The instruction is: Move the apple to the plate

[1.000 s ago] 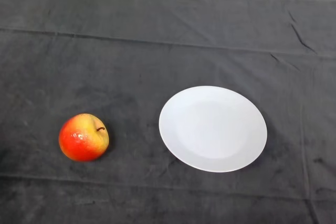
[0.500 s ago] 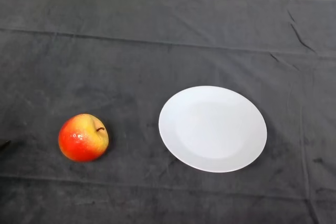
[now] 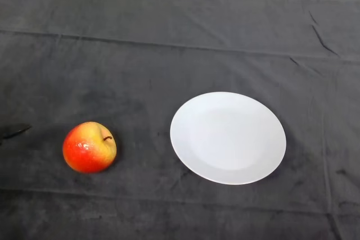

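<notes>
A red and yellow apple point(image 3: 89, 147) with a short brown stem sits on the dark cloth at the left front. A white round plate point(image 3: 228, 137) lies empty to its right, a hand's width away. A small black part of my left hand point(image 3: 13, 132) shows at the left edge, to the left of the apple and apart from it. The rest of the hand is out of view.
The dark cloth point(image 3: 169, 54) covers the whole table, with creases near the back and along the front. A pale wall strip runs along the top edge.
The black tip of my left hand has come into view at the left edge and moved right toward the apple. The apple and plate have not moved.
</notes>
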Tool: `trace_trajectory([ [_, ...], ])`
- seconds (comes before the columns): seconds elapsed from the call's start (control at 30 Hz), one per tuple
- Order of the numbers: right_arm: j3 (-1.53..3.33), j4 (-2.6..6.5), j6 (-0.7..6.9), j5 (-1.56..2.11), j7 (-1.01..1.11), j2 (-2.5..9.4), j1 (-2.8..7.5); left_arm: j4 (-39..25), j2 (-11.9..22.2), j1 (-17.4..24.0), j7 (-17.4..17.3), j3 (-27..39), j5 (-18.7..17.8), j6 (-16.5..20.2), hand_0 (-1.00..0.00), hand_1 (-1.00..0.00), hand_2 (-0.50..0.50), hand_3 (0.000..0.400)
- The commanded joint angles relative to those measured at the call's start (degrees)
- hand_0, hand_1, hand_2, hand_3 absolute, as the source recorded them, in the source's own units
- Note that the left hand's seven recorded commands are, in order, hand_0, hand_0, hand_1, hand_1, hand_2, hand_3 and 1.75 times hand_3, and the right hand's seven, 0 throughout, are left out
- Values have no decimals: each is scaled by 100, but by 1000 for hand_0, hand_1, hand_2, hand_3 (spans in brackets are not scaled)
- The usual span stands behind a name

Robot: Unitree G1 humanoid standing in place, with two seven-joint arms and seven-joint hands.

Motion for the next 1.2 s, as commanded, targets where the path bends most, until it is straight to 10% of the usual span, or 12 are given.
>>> trace_trajectory([
  [0.03,-91,626,486,50,-36,468,562,-310,-134,250,78,-113,122,128,0,0,0,0],
  [1.2,-50,534,544,81,-43,487,591,-2812,-273,1157,-735,-1256,455,1565,0,0,0,0],
])
